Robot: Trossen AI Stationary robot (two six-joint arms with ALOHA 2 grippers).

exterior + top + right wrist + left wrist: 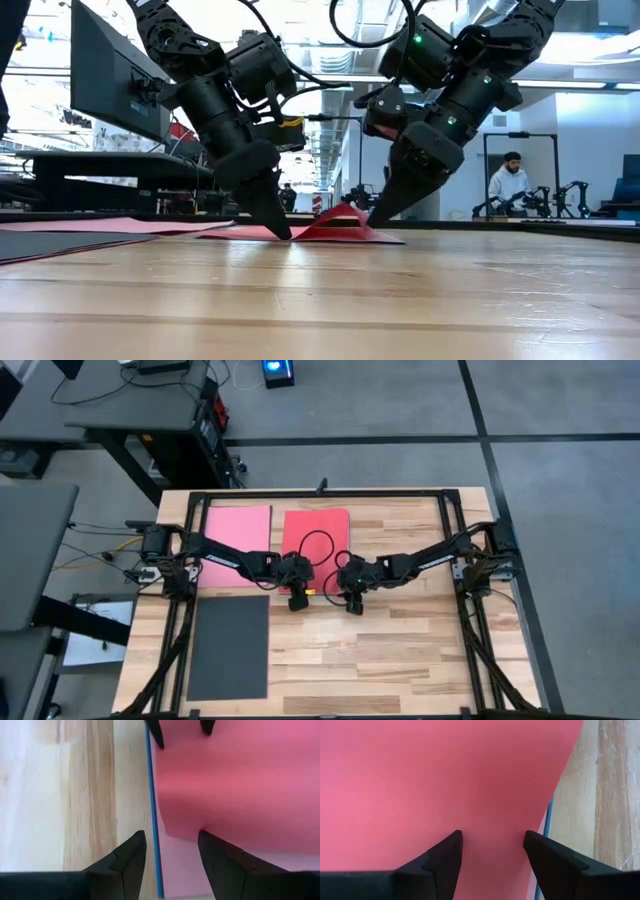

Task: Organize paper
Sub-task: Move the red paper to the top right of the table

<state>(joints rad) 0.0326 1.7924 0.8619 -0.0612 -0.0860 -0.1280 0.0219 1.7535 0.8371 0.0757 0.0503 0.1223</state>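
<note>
Showing blue sheet (153, 795) under red sheet (240, 775) | wrist views only

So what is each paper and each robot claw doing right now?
red sheet: on the table, near edge bulged up between the claws
pink sheet: lying flat
black sheet: lying flat, a red edge showing under it
blue sheet: under the red one, only an edge showing
left gripper: open, tips on the red sheet
right gripper: open, tips at the red sheet's edge

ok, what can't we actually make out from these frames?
- High view: near edge of the red sheet hidden under both grippers, left gripper and right gripper.
- Right wrist view: blue sheet shows only as an edge sliver; pink and red cover the rest.
- Low view: sheets seen edge-on, layers under the red one indistinguishable.
</note>
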